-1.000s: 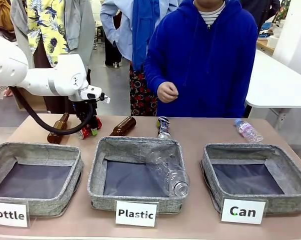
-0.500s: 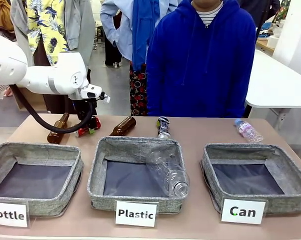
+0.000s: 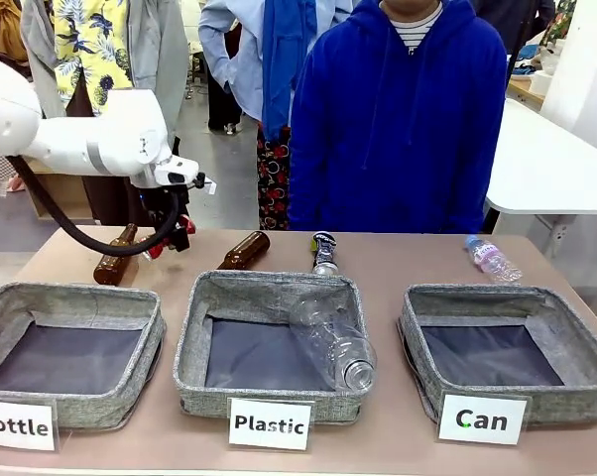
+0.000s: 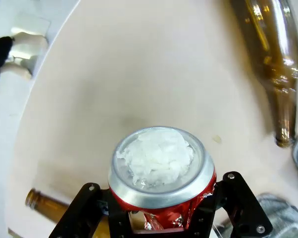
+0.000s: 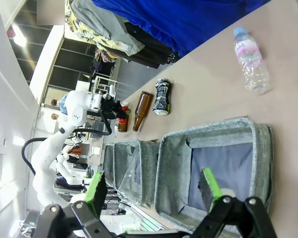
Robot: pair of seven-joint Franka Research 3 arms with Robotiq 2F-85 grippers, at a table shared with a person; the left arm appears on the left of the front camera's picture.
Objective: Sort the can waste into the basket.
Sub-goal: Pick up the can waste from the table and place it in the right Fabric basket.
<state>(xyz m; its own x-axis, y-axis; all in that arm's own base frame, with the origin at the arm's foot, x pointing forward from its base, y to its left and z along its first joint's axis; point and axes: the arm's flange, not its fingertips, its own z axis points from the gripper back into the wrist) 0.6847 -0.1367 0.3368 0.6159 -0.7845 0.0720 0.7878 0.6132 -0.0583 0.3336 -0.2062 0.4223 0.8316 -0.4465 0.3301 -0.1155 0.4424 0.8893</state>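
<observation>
In the front view, the left end effector (image 3: 170, 238) is pinched on the red can (image 3: 185, 226), which hangs tilted between its fingers and looks clear of the table (image 3: 398, 268). A brown bottle (image 3: 114, 256) lies just to its left and another (image 3: 244, 250) just to its right. The dark can (image 3: 324, 252) lies farther right, and the Can basket (image 3: 576, 395) is well off to the right and nearer the robot, past two other baskets. In the left wrist view, the jaws press the can's red wall from both sides at its crushed middle, and bare table shows beyond the fingertips. We judge the can to be light, thin-walled and already creased, so it will buckle under a hard squeeze, and its glossy paint could slide on the pads. The crushed middle, where it is held now, seems the soundest place to hold it. In the right wrist view, the right end effector (image 5: 154, 193) has its green pads spread wide with nothing between them, and the Can basket (image 5: 213, 133) sits just ahead of its fingertips. The dark can (image 5: 162, 96) lies on its side well beyond, next to a brown bottle (image 5: 141, 110). We would take it across its crumpled middle, where the fingers can straddle it.
</observation>
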